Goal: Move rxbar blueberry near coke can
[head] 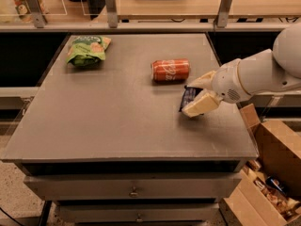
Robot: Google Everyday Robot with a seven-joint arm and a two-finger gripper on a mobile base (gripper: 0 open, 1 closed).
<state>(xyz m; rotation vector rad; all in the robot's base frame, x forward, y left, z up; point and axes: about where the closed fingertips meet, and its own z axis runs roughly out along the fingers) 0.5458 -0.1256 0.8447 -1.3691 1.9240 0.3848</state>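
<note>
The coke can (170, 70) lies on its side on the grey table (117, 121), right of centre. The rxbar blueberry (189, 97), a dark navy wrapper, sits between the cream fingers of my gripper (195, 95), just right of and below the can. The gripper comes in from the right on a white arm and is shut on the bar, holding it a little above the table. Most of the bar is hidden by the fingers.
A green crinkled snack bag (87, 49) lies at the table's far left. Cardboard boxes (270, 173) stand on the floor to the right of the table. A shelf rail with posts (110, 6) runs behind the table. Drawers sit below the tabletop.
</note>
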